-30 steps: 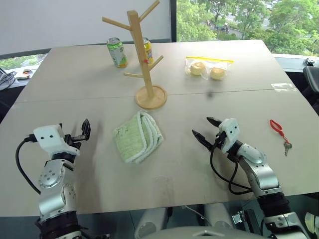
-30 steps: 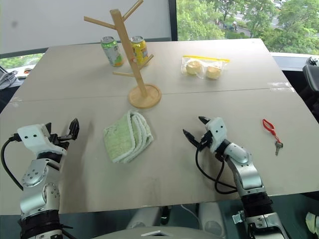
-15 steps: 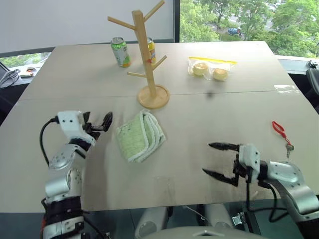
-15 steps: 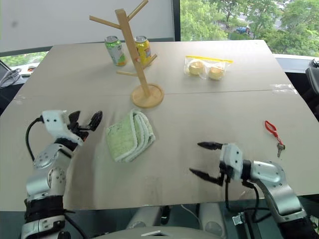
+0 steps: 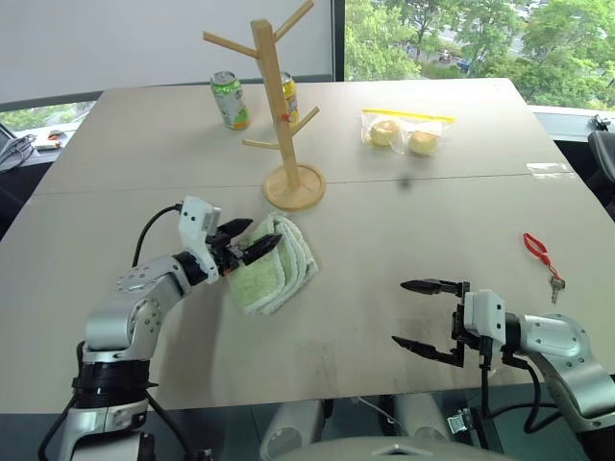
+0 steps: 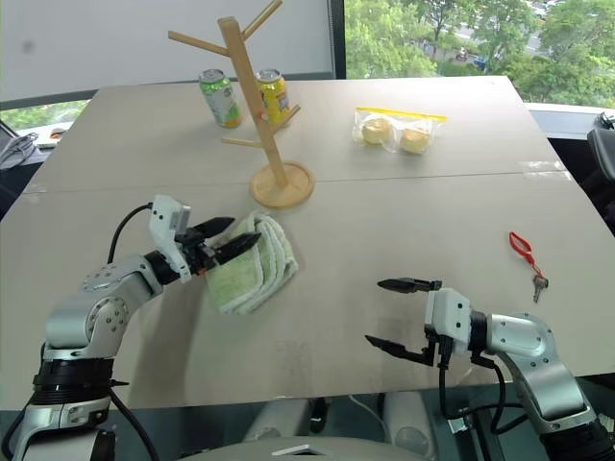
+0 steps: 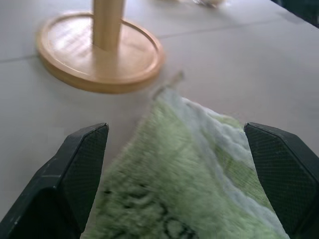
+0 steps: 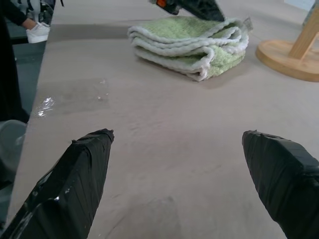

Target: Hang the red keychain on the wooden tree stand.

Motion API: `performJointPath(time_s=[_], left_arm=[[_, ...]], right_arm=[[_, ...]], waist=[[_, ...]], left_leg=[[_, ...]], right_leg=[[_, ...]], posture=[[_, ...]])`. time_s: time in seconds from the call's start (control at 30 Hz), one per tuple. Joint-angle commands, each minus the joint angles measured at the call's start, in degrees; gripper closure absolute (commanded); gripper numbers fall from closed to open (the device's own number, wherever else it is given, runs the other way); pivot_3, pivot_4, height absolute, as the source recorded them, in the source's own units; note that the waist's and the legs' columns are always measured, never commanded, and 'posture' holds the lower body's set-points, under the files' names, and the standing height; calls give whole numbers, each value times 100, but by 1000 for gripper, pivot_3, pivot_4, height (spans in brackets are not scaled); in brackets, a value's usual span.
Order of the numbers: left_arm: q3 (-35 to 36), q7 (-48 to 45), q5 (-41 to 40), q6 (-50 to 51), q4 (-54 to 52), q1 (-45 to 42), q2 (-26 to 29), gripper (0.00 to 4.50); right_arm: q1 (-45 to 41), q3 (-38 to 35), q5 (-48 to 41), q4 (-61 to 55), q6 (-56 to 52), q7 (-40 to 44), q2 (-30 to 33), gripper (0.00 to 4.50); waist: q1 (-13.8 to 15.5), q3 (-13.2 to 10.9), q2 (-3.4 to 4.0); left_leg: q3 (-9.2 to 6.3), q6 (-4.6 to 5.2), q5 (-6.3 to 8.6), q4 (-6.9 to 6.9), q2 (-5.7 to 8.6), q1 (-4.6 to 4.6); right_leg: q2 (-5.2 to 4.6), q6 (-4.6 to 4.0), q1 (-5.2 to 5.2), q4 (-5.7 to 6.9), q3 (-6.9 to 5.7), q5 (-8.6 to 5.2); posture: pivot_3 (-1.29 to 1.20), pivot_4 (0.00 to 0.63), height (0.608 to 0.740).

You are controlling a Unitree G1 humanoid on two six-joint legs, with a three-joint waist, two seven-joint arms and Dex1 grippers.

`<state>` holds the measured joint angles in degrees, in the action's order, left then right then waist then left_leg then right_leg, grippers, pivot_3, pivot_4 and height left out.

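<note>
So the counter (image 5: 404, 206) is a big pale beige slab with a seam running across it just past the stand's base, and behind it there's a white wall panel plus a window full of green trees. The keychain (image 5: 540, 253) is sitting way over on the right side of the counter, flat, a thin red loop strap with a small silver key at the near end, nothing touching it. The stand (image 5: 279, 106) is toward the far middle, a light wood pole on a round disc base with pegs angling up, and nothing on them that I can make out. Two cans (image 5: 229, 99) sit just behind it, one green, one yellow, and a clear bag (image 5: 404, 132) with two round buns is off to its right. A folded green towel (image 5: 279, 264) lies in front of the stand. The left pincer (image 5: 252, 248) is spread wide right over the towel's left edge, gripping nothing. The right pincer (image 5: 421, 317) is also wide open above bare counter, well apart from the keychain.
</note>
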<state>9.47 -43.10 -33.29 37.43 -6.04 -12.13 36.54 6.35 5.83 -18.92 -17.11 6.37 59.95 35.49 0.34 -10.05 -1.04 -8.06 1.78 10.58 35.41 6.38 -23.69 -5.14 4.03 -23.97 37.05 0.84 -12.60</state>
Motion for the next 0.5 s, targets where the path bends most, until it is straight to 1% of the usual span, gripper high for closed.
performJointPath(time_s=[0.03, 0.23, 0.5], left_arm=[[-77, -67, 90, 33, -132, 2, 102, 0], [-252, 95, 482, 60, 147, -54, 100, 0], [-431, 262, 763, 178, 328, -129, 17, 0]], right_arm=[[6, -32, -15, -208, 35, -77, -14, 72], [16, -82, -29, -175, 42, -182, -34, 72], [-120, -40, -3, -169, -27, -308, -85, 72]], waist=[[13, 0, 0], [37, 0, 0], [37, 0, 0]], left_leg=[[0, 0, 0, 0, 0, 0], [0, 0, 0, 0, -1, 0], [0, 0, 0, 0, -1, 1]], right_leg=[[0, 0, 0, 0, 0, 0], [-2, -11, 0, -1, 2, -6], [-3, -10, 0, -1, 2, -5]], posture=[[0, 150, 740], [0, 150, 740], [0, 150, 740]])
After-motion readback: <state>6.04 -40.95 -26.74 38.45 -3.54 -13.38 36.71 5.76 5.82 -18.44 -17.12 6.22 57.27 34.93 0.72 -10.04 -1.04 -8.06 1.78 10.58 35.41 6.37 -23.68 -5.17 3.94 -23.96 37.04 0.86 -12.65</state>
